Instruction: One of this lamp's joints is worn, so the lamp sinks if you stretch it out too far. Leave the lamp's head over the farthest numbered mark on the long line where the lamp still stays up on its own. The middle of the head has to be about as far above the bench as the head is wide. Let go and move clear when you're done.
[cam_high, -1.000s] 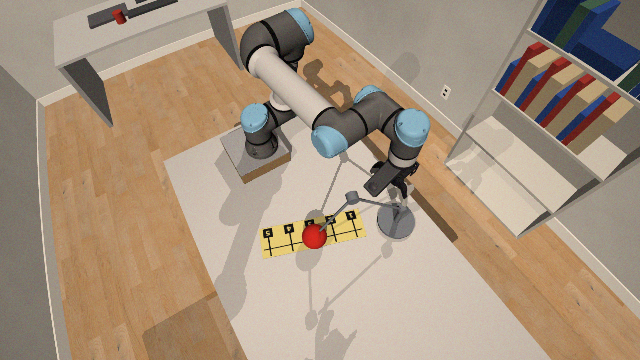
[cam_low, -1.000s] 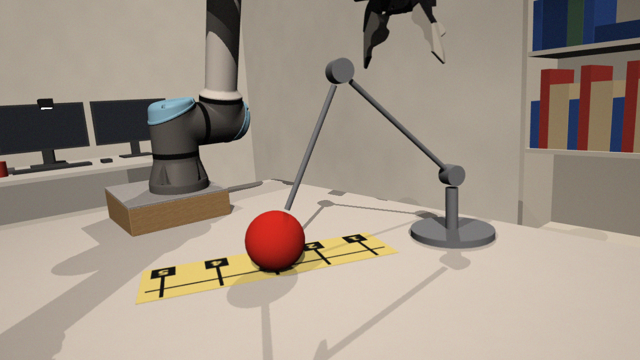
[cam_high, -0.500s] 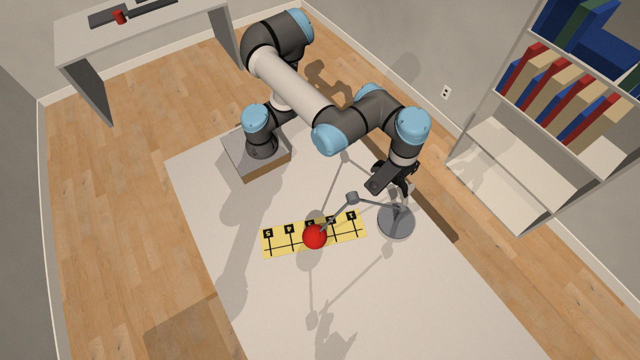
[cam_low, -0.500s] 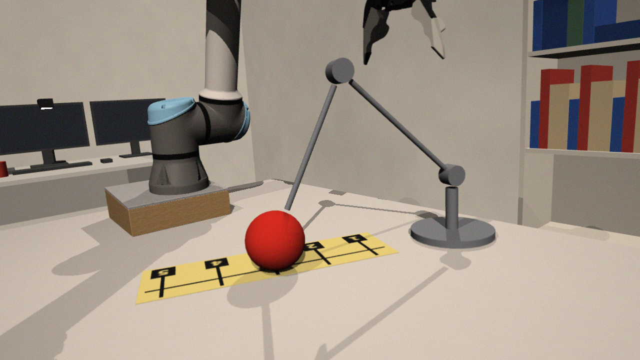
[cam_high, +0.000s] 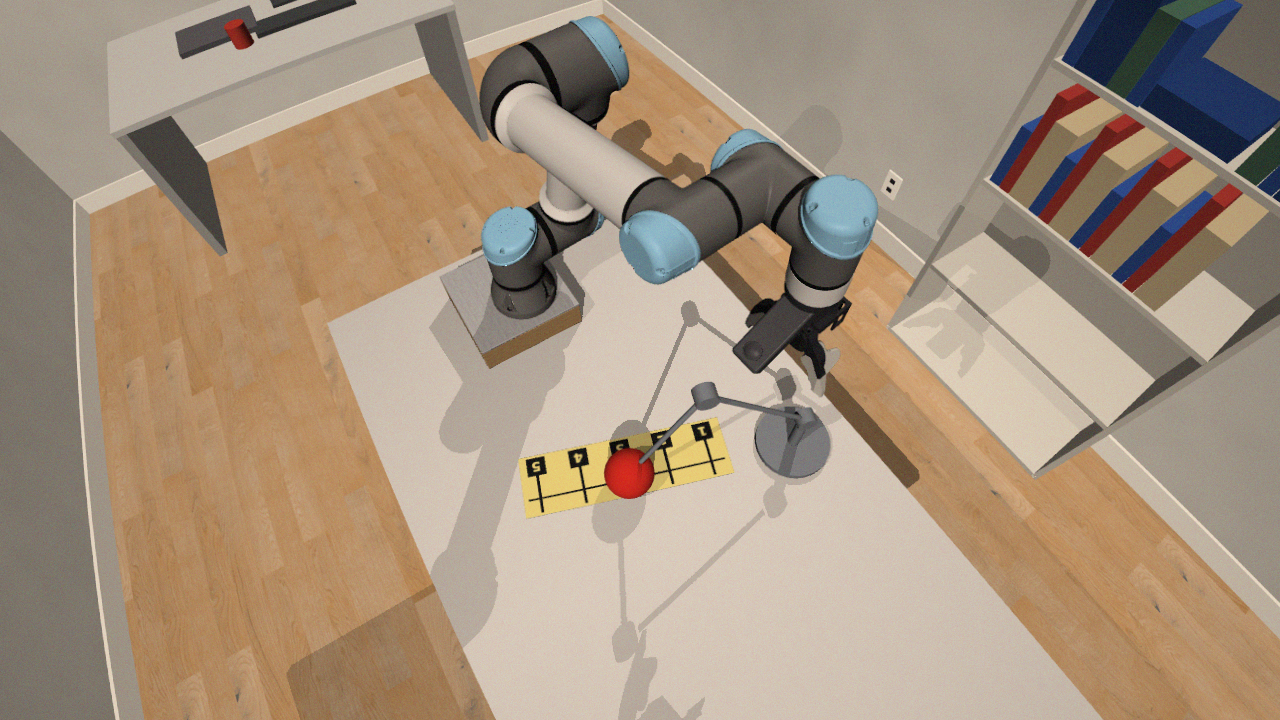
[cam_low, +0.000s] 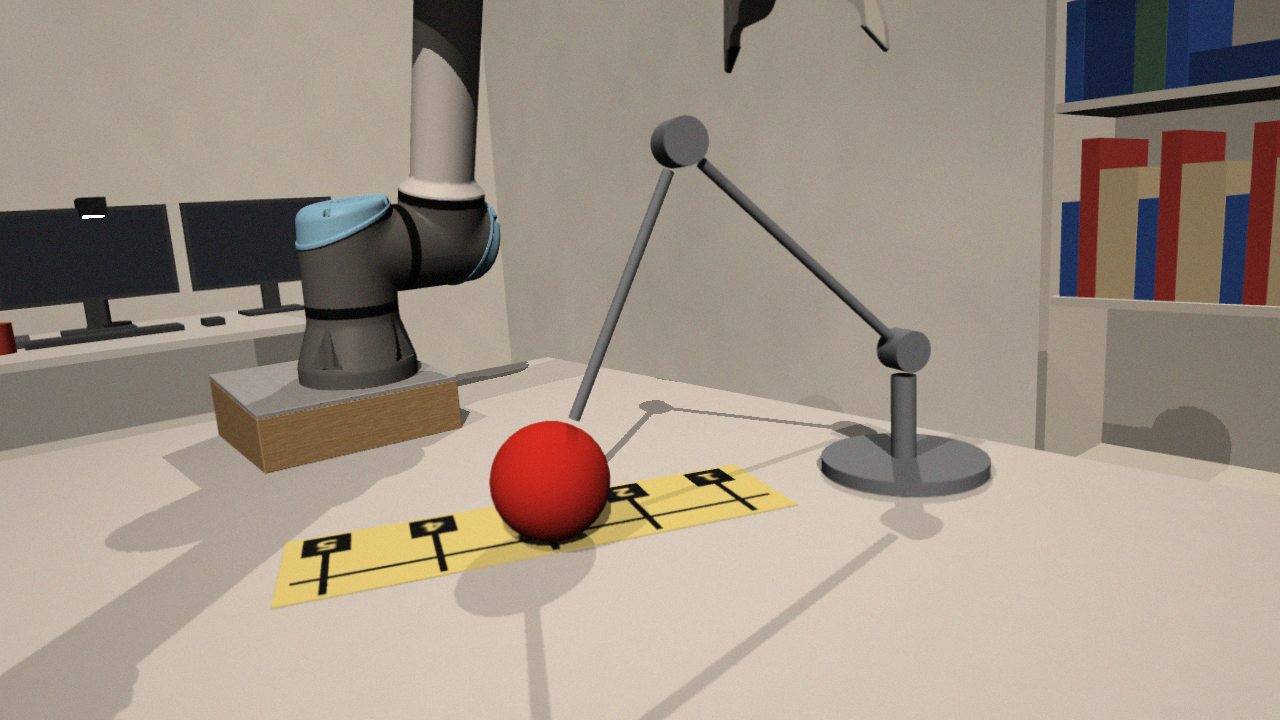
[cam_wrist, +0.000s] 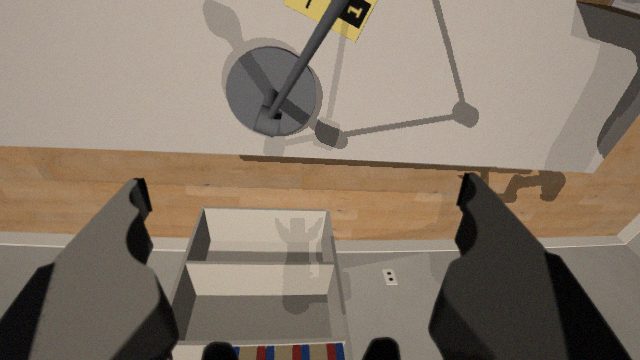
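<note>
The gripper (cam_high: 816, 362) (cam_low: 808, 59) (cam_wrist: 306, 178) is fully open, fingers spread wide, gripping nothing. It hangs above the lamp base (cam_high: 774, 452) (cam_low: 953, 470) (cam_wrist: 250, 85), clear of the lamp. All clock positions below use the top view, centred on the red lamp head (cam_high: 629, 472) (cam_low: 549, 480). The head is at mark 3 of the yellow strip (cam_high: 556, 503) (cam_low: 375, 537) (cam_wrist: 350, 32), low over the pale desk (cam_high: 716, 582) (cam_low: 1074, 608) (cam_wrist: 125, 90). Lamp base: 3 o'clock. Robot mounting block (cam_high: 537, 338) (cam_low: 358, 429): 11 o'clock. Beyond lies wood flooring (cam_high: 223, 402) (cam_wrist: 300, 192). Bookcase (cam_high: 1074, 394) (cam_low: 1163, 302) (cam_wrist: 260, 263): 2 o'clock, against the grey wall (cam_high: 760, 53) (cam_low: 805, 223) (cam_wrist: 410, 300).

Gripper (cam_high: 819, 383) (cam_low: 807, 59) (cam_wrist: 306, 178) higher than half a second ago: in the exterior view it has climbed toward 12 o'clock, its upper part now cut off by the frame and only the fingers' lower ends showing. From the top, it has drifted toward 1 o'clock; its shadow (cam_high: 675, 710) on the bench (cam_high: 805, 608) has slid toward 6 o'clock, partly out of frame.
</note>
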